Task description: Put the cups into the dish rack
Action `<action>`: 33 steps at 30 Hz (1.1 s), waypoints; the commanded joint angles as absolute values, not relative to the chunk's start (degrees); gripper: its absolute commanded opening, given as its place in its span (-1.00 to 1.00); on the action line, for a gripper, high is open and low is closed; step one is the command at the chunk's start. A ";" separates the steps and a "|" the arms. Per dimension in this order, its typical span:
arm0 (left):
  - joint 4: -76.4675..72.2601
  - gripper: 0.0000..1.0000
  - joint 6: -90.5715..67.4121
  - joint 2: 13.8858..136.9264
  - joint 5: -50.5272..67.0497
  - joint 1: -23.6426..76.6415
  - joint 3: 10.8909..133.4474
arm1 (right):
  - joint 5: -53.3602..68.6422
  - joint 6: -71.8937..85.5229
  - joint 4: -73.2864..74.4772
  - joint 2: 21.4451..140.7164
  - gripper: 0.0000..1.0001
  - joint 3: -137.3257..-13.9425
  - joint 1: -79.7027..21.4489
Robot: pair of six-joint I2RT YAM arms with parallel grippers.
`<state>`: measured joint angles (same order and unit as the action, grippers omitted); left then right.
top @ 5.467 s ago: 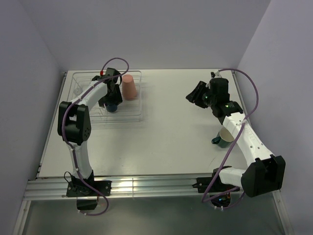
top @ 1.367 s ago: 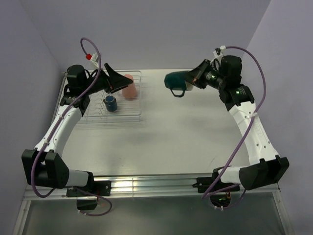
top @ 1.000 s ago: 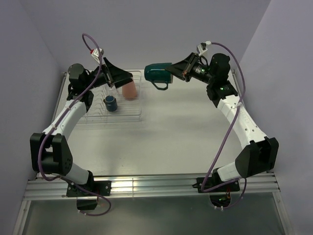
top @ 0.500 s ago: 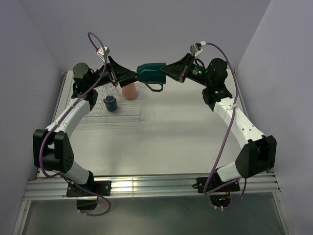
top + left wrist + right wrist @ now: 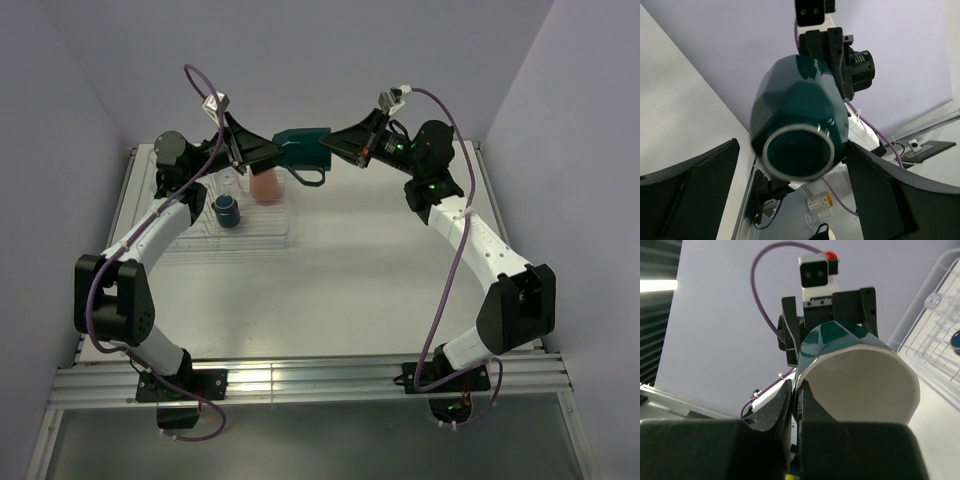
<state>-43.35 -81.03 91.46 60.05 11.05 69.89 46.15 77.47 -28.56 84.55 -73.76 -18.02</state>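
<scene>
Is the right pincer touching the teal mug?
Touching. The right wrist view shows the right pincer clamped on the rim of the teal mug, one finger each side.

— Where's the teal mug?
— Aloft near twelve o'clock, lying sideways, cream inside.
— The others?
— Clear dish rack at ten o'clock; pink tumbler, navy mug and clear glass cup stand inside.

A: How many cups show from above?
B: Four: one teal mug in the air at the dish rack's far right corner, one pink tumbler, one navy mug and one clear glass cup inside the dish rack.
A: Racks and arms?
B: One rack; two arms, left arm and right arm.
</scene>
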 commanded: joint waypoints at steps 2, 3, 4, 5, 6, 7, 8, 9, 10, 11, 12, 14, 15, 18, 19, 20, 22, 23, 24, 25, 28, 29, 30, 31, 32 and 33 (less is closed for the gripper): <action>-49.39 0.88 -82.61 90.88 60.64 12.66 70.14 | 47.11 79.98 -37.79 84.99 -1.00 -74.97 -20.39; -51.40 0.88 -83.05 91.05 60.73 12.66 69.96 | 47.11 79.98 -38.05 84.99 -1.00 -75.06 -20.48; -53.42 0.88 -85.41 91.14 60.82 12.66 69.18 | 47.02 79.98 -38.14 85.16 -1.00 -75.06 -20.65; -54.83 0.88 -86.21 91.32 60.91 12.66 69.08 | 47.02 79.89 -38.06 85.25 -1.00 -75.06 -20.65; -54.58 0.88 -86.48 91.58 61.00 12.66 69.17 | 46.93 80.24 -38.58 85.43 -1.00 -74.97 -20.65; -53.88 0.88 -85.70 91.58 61.00 12.66 69.26 | 47.11 80.33 -38.84 85.60 -1.00 -74.97 -20.74; -53.09 0.88 -85.26 91.58 60.91 12.66 69.43 | 47.11 80.33 -39.02 85.69 -1.00 -75.06 -20.74; -52.39 0.88 -84.73 91.41 60.82 12.66 69.35 | 47.20 79.98 -38.76 85.87 -1.00 -75.23 -21.00; -52.12 0.87 -84.55 91.32 60.73 12.74 69.52 | 47.11 79.63 -38.50 86.04 -1.00 -75.41 -21.09; -51.77 0.86 -84.46 91.23 60.73 12.74 69.52 | 46.94 78.93 -37.71 86.04 -1.00 -75.41 -21.18; -51.59 0.85 -84.46 91.14 60.82 12.74 69.61 | 46.76 78.49 -37.27 86.13 -1.00 -75.50 -21.27; -50.28 0.83 -83.94 90.88 61.00 12.92 69.78 | 46.23 77.70 -36.65 86.48 -1.00 -75.50 -21.45; -49.06 0.82 -83.33 90.79 61.08 13.01 69.96 | 46.06 77.52 -36.65 86.66 -1.00 -75.59 -21.53; -42.47 0.72 -78.25 90.44 61.26 13.45 70.93 | 45.27 76.03 -35.60 87.54 -1.00 -76.02 -22.23; -39.06 0.64 -77.09 90.27 61.26 13.71 71.36 | 44.92 75.24 -33.86 87.71 -1.00 -76.63 -22.67; -37.28 0.57 -76.04 90.00 61.26 13.80 71.54 | 44.48 73.67 -32.97 87.71 -1.00 -76.81 -23.02; -34.12 0.28 -72.70 89.74 60.82 13.97 72.07 | 43.33 72.08 -31.03 87.63 -1.00 -77.52 -23.38; -32.10 0.13 -72.08 89.48 60.73 13.97 71.98 | 42.98 71.03 -29.81 87.71 -1.00 -77.61 -23.64; -31.21 -0.10 -71.03 89.30 60.65 13.97 72.16 | 42.46 70.67 -29.45 87.71 -1.00 -77.61 -23.73; -30.33 -0.44 -70.58 89.30 60.64 13.97 72.42 | 42.28 70.40 -29.10 87.54 -1.00 -77.61 -23.82; -27.69 -0.90 -69.00 89.12 60.47 14.06 73.03 | 41.05 68.91 -27.60 87.36 -1.00 -77.26 -23.91; -26.73 -0.99 -68.39 88.69 60.38 14.06 73.21 | 40.78 68.04 -26.73 87.28 -1.00 -77.17 -23.99; -23.76 -1.00 -66.46 88.42 60.03 14.06 73.56 | 40.35 67.51 -26.11 87.01 -1.00 -76.99 -23.99; -22.08 -1.00 -65.31 88.16 59.51 14.06 74.35 | 39.47 66.98 -25.41 86.84 -1.00 -76.82 -23.99; -20.49 -1.00 -64.26 87.63 58.81 13.98 74.79 | 39.03 65.75 -23.92 86.75 -1.00 -76.73 -23.91; -19.26 -1.00 -63.03 87.37 58.45 13.97 75.14 | 38.59 65.31 -23.30 86.40 -0.96 -76.38 -23.99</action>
